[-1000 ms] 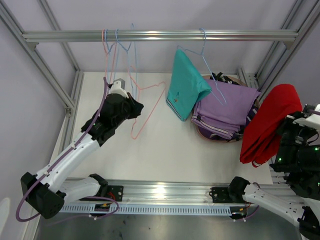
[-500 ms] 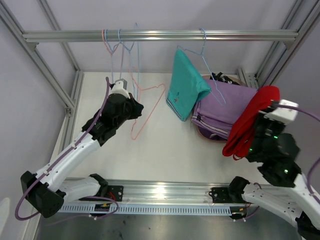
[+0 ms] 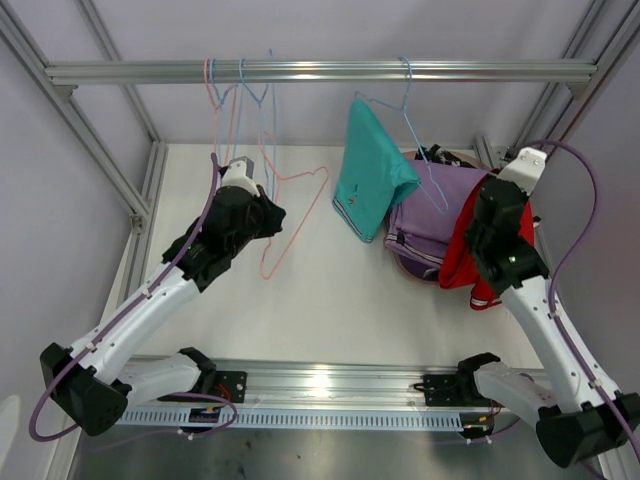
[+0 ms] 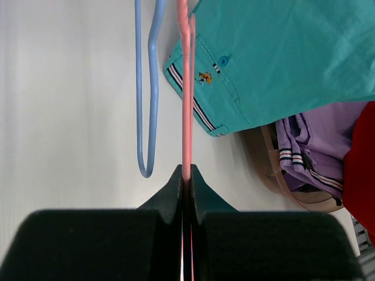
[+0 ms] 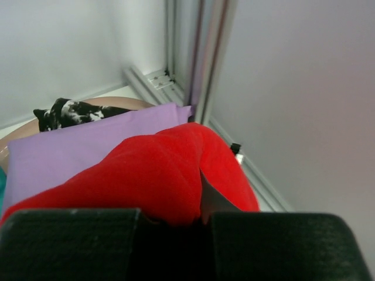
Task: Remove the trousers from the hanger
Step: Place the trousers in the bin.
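Observation:
My right gripper (image 3: 492, 228) is shut on the red trousers (image 3: 462, 255), which hang from it over the lilac trousers (image 3: 440, 215) in the basket; the red cloth fills the right wrist view (image 5: 158, 175) above my right gripper (image 5: 196, 213). The teal trousers with striped hem (image 3: 370, 170) hang on a blue hanger (image 3: 420, 130) on the rail. My left gripper (image 3: 268, 215) is shut on an empty pink hanger (image 3: 290, 225), seen between its tips (image 4: 186, 175). Black speckled trousers (image 5: 67, 111) lie behind the lilac ones.
A metal rail (image 3: 320, 72) spans the back with empty pink and blue hangers (image 3: 240, 95) at its left. A round basket (image 3: 415, 268) stands at the back right beside frame posts (image 3: 545, 120). An empty blue hanger (image 4: 146, 88) hangs left of the pink one.
My right arm has swung left and back, carrying the red trousers from the table's right edge to over the basket. The left arm has stayed on the pink hanger.

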